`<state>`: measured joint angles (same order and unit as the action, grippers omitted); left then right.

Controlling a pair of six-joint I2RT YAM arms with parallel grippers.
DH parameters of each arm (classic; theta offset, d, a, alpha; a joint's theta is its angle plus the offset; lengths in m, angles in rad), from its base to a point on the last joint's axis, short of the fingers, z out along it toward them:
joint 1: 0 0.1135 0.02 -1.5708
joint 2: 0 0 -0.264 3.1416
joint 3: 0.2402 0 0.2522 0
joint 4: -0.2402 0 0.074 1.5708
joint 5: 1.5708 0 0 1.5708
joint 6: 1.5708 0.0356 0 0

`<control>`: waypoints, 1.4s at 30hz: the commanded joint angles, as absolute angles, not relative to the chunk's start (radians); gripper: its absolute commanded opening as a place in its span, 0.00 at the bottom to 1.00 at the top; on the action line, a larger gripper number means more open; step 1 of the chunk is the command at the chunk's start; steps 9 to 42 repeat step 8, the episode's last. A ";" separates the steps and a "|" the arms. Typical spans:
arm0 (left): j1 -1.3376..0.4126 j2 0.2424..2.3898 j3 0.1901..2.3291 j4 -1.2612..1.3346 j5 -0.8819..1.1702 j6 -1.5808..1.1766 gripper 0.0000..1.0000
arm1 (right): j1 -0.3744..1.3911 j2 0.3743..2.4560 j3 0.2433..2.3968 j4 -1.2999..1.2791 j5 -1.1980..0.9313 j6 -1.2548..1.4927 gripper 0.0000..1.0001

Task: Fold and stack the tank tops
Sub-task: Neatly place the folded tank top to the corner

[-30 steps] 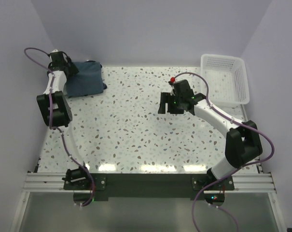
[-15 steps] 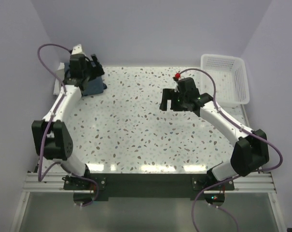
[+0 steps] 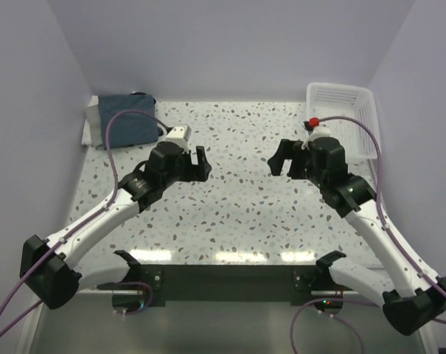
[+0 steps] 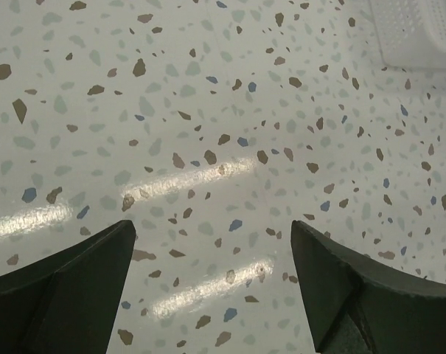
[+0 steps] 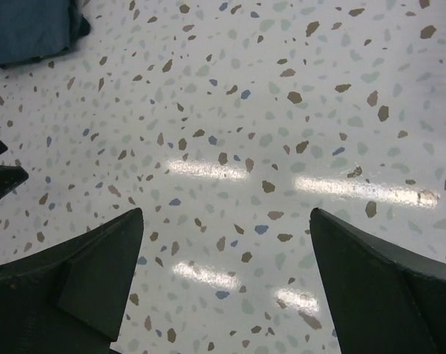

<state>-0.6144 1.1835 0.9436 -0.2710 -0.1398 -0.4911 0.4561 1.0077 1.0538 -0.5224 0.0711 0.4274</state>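
Overhead view: we are logging the folded navy tank top (image 3: 125,125) lying in the far-left corner of the worktop (image 3: 230,214). A paler strip is showing along its left edge, but we cannot tell whether that is the grey top.

The left pincer (image 3: 201,165) is hovering over mid-worktop with its fingers spread wide and nothing between them. The navy top is sitting at about 10 o'clock from it, well apart. In the left wrist view the pincer (image 4: 215,287) is framing only bare speckled surface, and a corner of the white mesh basket (image 4: 422,29) is showing at about 1 o'clock.

The right pincer (image 3: 277,161) is facing the left one across the middle, jaws likewise standing wide and holding nothing. The navy top is lying between 9 and 10 o'clock from it, well apart. The basket (image 3: 340,89) is sitting near it at 2 o'clock. In the right wrist view the pincer (image 5: 226,280) is looking down on bare worktop, with the navy cloth (image 5: 23,29) appearing at 10 o'clock, far from both fingers.
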 commanded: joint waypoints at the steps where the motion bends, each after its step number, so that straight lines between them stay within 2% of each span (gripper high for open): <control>1: -0.624 1.095 0.901 -0.299 -0.180 -0.511 0.92 | 0.453 0.921 0.991 -0.551 0.169 0.445 0.99; 8: -0.627 1.077 0.887 -0.308 -0.170 -0.495 0.92 | 0.453 0.871 0.950 -0.549 0.267 0.462 0.99; 42: -0.627 1.077 0.887 -0.308 -0.170 -0.495 0.92 | 0.453 0.871 0.950 -0.549 0.267 0.462 0.99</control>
